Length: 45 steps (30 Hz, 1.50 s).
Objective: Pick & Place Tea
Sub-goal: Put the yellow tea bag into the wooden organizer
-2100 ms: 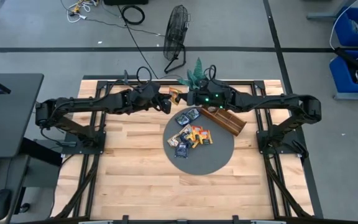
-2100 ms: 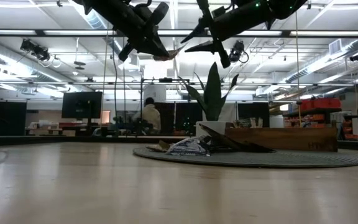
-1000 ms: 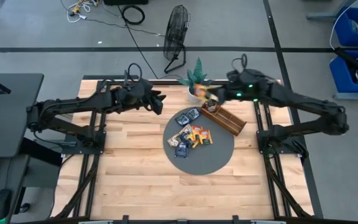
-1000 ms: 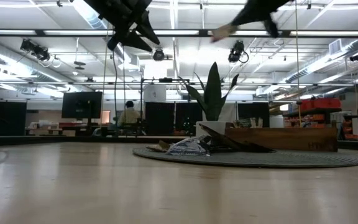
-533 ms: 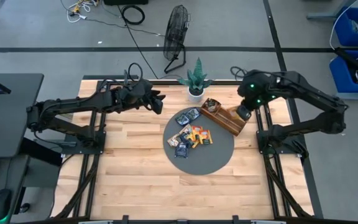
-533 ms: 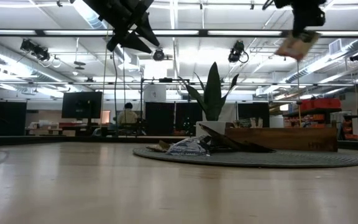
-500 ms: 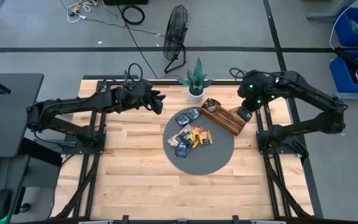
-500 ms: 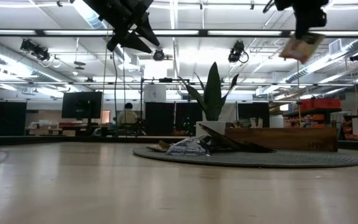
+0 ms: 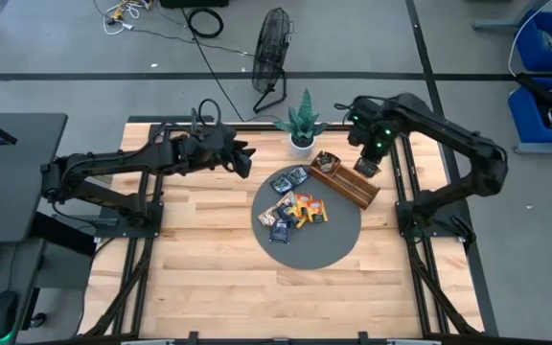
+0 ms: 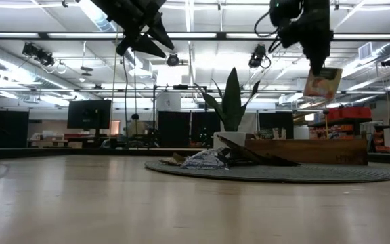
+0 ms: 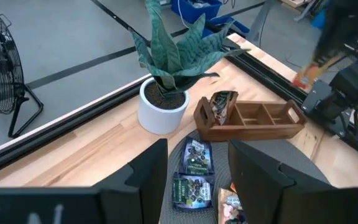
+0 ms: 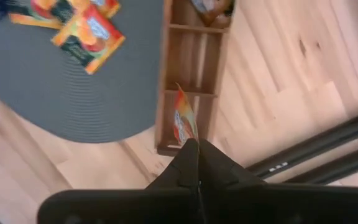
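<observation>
Several flat tea sachets [image 9: 293, 206], dark blue and orange, lie in a loose pile on a round grey mat [image 9: 338, 240]. A long wooden compartment tray [image 9: 348, 184] rests on the mat's far right part, with one sachet [image 11: 222, 107] in its end compartment nearest the plant. My right gripper [image 9: 366, 165] hangs above the tray's other end, shut on an orange sachet [image 10: 322, 81]. My left gripper [image 9: 247, 159] waits high over the table's far left part, open, with nothing between its fingers [image 11: 143, 177]. My right gripper pinches the orange sachet by its top edge [image 12: 188, 138] between its two fingers. The fingers come from above, pointing down. The sachet hangs upright below them [image 10: 322, 83], lifted clear, above the tray's right end compartments.
A potted plant [image 9: 302, 122] in a white pot stands at the table's far edge, just beyond the tray. Dark metal rails [image 9: 402, 182] run along the table's sides. Bare wood [image 9: 218, 287] lies near and left of the mat. A fan [image 9: 274, 48] stands on the floor beyond.
My right gripper has carried the orange sachet from beside the plant toward the table's right edge, to above the tray's right end, and sunk lower. It has tipped from nearly level to pointing down, so the sachet now hangs below it.
</observation>
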Each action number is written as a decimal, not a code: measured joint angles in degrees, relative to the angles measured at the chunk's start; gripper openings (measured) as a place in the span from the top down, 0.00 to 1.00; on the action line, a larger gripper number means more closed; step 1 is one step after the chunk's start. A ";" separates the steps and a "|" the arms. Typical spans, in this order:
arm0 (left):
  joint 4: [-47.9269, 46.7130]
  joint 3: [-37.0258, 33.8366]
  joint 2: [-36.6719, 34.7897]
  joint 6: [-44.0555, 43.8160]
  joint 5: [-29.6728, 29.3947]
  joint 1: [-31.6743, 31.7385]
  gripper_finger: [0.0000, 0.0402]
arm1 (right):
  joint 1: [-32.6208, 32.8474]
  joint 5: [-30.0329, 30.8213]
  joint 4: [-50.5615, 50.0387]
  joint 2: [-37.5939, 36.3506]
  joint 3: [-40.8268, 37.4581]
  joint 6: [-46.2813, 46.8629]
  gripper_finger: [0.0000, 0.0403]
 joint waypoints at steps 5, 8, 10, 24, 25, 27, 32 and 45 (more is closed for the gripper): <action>-3.23 0.00 0.00 -0.07 -0.02 -0.75 0.57 | -2.43 -0.40 0.85 2.17 -0.03 -2.60 1.00; -4.97 0.00 0.00 -0.62 -0.01 -1.27 0.57 | -4.31 -4.13 2.57 1.41 -1.32 -2.73 1.00; -5.30 0.00 0.00 -1.29 0.00 -1.48 0.57 | -5.89 -6.95 4.23 -0.10 -3.84 -2.33 1.00; -5.29 0.00 0.00 -1.42 -0.24 -1.00 0.57 | -7.88 -5.84 16.79 -5.32 -24.81 -2.22 1.00; -5.17 0.00 0.00 -1.42 -0.26 -1.00 0.57 | -7.88 -5.80 17.93 -5.32 -25.87 -1.86 1.00; -4.83 0.00 0.00 -1.42 -0.26 -1.00 0.57 | -7.88 -5.64 19.60 -5.32 -27.43 -0.69 1.00; -4.73 0.00 0.00 -1.46 -0.26 -1.00 0.57 | -7.88 -3.30 20.22 -5.32 -28.92 -0.85 1.00; -4.53 0.00 0.00 -1.51 -0.26 -1.02 0.57 | -7.86 -2.74 20.75 -5.32 -28.96 -2.12 1.00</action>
